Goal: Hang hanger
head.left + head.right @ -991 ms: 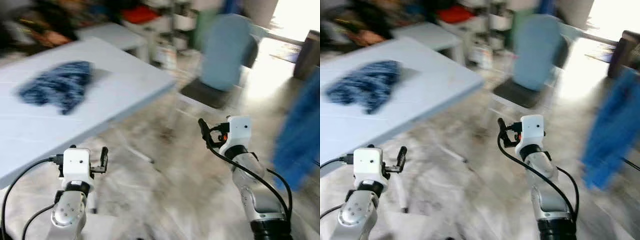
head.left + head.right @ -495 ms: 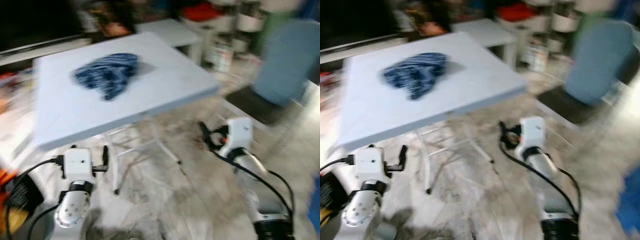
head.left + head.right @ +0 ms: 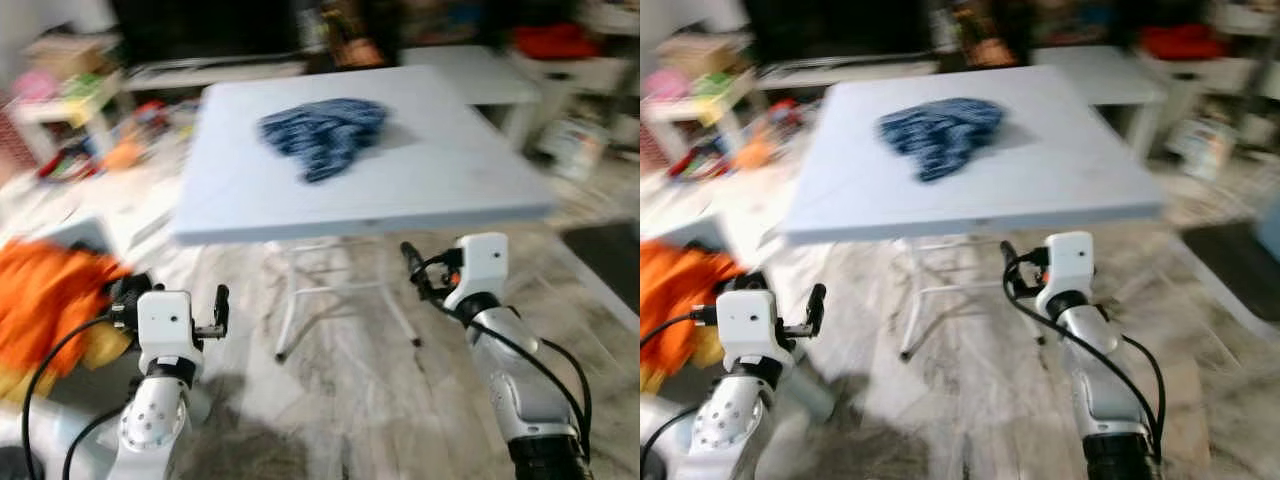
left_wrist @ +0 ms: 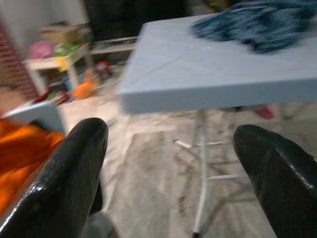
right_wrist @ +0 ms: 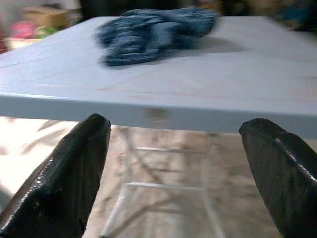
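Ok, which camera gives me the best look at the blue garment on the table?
The right wrist view: the blue garment lies close and whole on the white table. Both eye views show it smaller and blurred. The left wrist view cuts it off at the frame edge.

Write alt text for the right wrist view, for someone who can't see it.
The open right gripper faces the edge of a pale blue folding table, empty-handed. A crumpled dark blue garment lies on the tabletop; the picture is blurred.
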`<state>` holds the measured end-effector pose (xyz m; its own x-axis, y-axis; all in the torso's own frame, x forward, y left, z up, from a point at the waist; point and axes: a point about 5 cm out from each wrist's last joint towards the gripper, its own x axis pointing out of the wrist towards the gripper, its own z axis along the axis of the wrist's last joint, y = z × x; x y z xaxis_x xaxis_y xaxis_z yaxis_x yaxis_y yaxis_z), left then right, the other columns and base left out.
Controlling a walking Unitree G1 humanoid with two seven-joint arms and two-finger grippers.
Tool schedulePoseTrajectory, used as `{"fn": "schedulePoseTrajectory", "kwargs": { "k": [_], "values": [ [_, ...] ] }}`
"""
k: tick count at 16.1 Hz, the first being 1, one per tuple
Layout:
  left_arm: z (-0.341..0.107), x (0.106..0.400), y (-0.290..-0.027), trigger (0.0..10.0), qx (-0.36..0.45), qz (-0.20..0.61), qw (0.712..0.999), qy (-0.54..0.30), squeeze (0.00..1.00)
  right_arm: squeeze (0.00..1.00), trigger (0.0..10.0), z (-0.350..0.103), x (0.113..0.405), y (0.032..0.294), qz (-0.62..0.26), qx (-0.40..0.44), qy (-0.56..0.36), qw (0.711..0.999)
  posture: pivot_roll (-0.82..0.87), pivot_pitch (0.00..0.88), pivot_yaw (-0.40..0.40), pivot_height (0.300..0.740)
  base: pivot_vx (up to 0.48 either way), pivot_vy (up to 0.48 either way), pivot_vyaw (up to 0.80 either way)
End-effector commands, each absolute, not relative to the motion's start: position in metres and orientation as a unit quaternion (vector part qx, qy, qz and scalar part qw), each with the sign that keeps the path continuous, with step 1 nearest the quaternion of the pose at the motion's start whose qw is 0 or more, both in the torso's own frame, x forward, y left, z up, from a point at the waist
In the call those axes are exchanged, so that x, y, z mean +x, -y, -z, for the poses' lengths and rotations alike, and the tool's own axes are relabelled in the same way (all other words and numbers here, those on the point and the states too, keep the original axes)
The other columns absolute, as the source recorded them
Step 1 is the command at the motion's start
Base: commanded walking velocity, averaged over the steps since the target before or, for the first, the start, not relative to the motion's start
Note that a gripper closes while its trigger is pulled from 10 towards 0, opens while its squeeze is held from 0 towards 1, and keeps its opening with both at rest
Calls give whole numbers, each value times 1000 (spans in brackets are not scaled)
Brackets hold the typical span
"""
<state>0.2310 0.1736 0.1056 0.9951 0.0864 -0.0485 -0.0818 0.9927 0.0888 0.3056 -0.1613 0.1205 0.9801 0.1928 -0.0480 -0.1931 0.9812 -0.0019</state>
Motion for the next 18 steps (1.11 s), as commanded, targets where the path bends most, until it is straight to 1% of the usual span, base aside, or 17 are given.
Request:
{"fn": "schedulePoseTrajectory", "kwargs": {
  "k": [1, 5, 9, 15, 17, 18],
  "values": [
    [-108, 231, -178, 10000, 52, -52, 997, -23, 0, 0, 10000, -124, 307, 151, -114, 5, -19, 993, -26, 23, 4, 740, 0, 0, 800],
    [-109, 232, -178, 10000, 50, -53, 997, -22, 0, 0, 10000, -122, 306, 151, -114, 7, -23, 993, -27, 26, 7, 740, 0, 0, 800],
    [-110, 232, -178, 10000, 44, -56, 997, -22, 0, 0, 10000, -121, 306, 149, -118, 8, -24, 993, -26, 29, 7, 740, 0, 0, 578],
    [-110, 234, -178, 10000, 41, -62, 997, -24, 0, 0, 10000, -122, 306, 146, -125, 8, -24, 992, -25, 33, 6, 740, 0, 0, 800],
    [-110, 234, -180, 10000, 49, -67, 996, -24, 0, 0, 10000, -122, 307, 146, -123, 12, -23, 992, -24, 34, 6, 740, 0, 0, 534],
    [-110, 233, -182, 10000, 44, -70, 996, -24, 0, 0, 10000, -123, 307, 146, -120, 17, -23, 992, -23, 40, 6, 740, 0, 0, 0]
  ]
}}
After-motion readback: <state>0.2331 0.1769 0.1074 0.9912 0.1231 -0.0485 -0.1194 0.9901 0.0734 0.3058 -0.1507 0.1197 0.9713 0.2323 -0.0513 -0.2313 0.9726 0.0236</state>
